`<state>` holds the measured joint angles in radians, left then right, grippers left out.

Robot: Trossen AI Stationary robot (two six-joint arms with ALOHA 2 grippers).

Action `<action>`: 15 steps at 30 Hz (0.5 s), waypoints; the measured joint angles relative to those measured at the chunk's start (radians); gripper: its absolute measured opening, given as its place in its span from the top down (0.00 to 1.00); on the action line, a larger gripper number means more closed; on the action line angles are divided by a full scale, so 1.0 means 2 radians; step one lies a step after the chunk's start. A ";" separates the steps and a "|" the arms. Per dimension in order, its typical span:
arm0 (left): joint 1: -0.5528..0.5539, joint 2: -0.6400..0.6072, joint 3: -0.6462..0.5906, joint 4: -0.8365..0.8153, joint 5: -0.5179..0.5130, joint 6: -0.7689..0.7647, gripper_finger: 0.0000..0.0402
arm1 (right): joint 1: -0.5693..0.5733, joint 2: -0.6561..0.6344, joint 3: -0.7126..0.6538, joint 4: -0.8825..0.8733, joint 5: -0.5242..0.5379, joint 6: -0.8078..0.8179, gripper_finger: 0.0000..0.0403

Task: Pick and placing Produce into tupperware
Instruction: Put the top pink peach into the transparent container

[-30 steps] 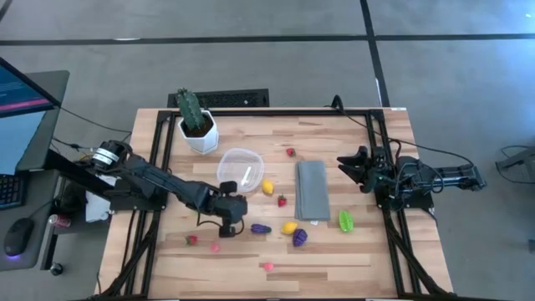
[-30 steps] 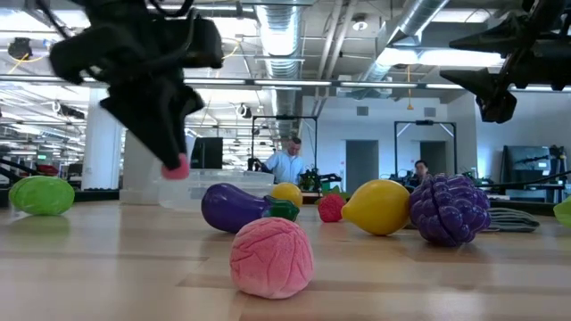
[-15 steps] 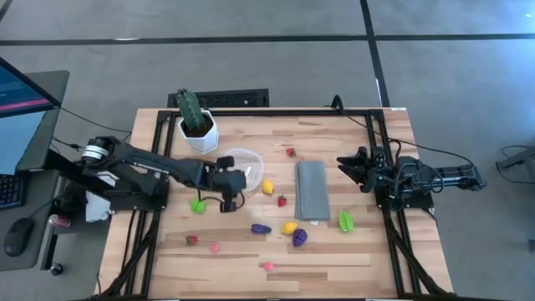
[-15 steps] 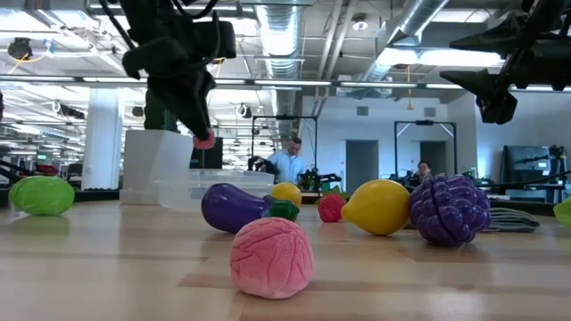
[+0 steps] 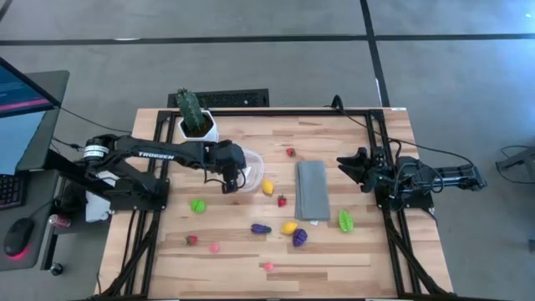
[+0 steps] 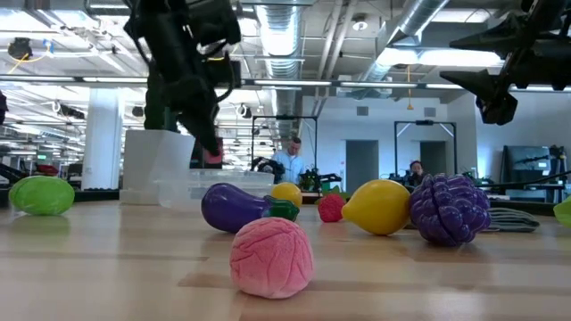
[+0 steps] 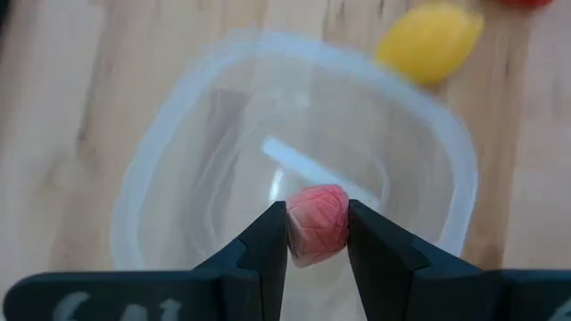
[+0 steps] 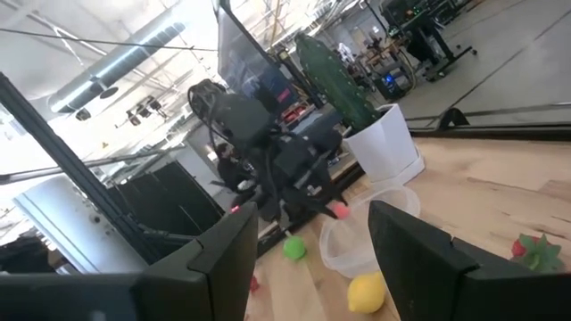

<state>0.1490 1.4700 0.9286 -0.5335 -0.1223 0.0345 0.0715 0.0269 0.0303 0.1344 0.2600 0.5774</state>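
Looking through your left wrist view, you see the pink fruit (image 7: 317, 223) pinched between the left gripper (image 7: 317, 234) fingers right above the tupperware (image 7: 187, 134), which the high view hides under the arm. From above, your bowl sits between the cactus pot (image 5: 199, 132) and a yellow piece (image 5: 267, 186), the grey cloth (image 5: 312, 190) beyond. Your right gripper (image 5: 344, 165) waits at the table's right edge, fingers partly apart, holding nothing.

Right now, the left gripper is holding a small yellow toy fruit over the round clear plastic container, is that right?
Not quite: the left gripper holds a small pink toy fruit, not a yellow one, over the round clear plastic container. The left wrist view shows it.
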 joint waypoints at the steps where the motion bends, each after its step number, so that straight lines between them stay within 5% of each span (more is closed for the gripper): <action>1: 0.004 0.000 -0.004 0.007 0.011 0.001 0.76 | 0.000 0.000 0.000 0.000 0.000 0.000 0.41; 15: 0.015 0.002 -0.025 0.030 0.024 -0.007 0.76 | 0.000 0.000 0.000 0.000 0.001 0.000 0.41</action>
<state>0.1787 1.4750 0.8795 -0.4734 -0.0744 0.0208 0.0715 0.0269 0.0303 0.1352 0.2623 0.5781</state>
